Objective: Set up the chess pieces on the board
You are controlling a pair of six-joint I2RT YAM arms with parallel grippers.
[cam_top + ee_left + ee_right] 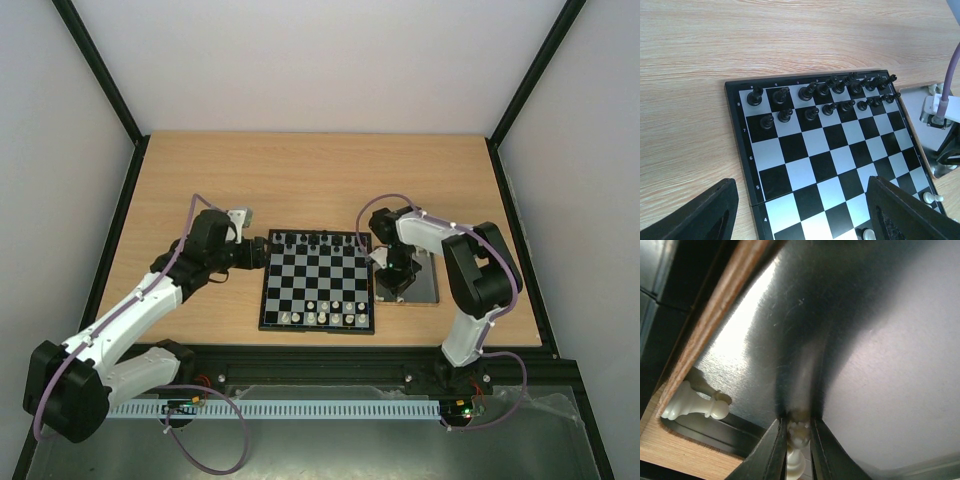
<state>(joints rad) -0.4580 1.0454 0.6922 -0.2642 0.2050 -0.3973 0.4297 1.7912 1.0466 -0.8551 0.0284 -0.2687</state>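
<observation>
On the metal tray (pixel 880 340), the right gripper (pixel 796 429) pinches a cream chess piece (pixel 796 460) by its upper body. The piece looks light, hard and slick, so it may twist loose. The left gripper (pixel 800 220) hangs unclenched over the board (pixel 318 290), at the edge away from the tray.

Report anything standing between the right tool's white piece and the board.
Nothing upright. The right tool grips a white piece over the metal tray; a second white piece lies at the tray's edge. The board sits alongside.

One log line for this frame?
right gripper: shut on white piece, at tray | left gripper: open, by board
</observation>
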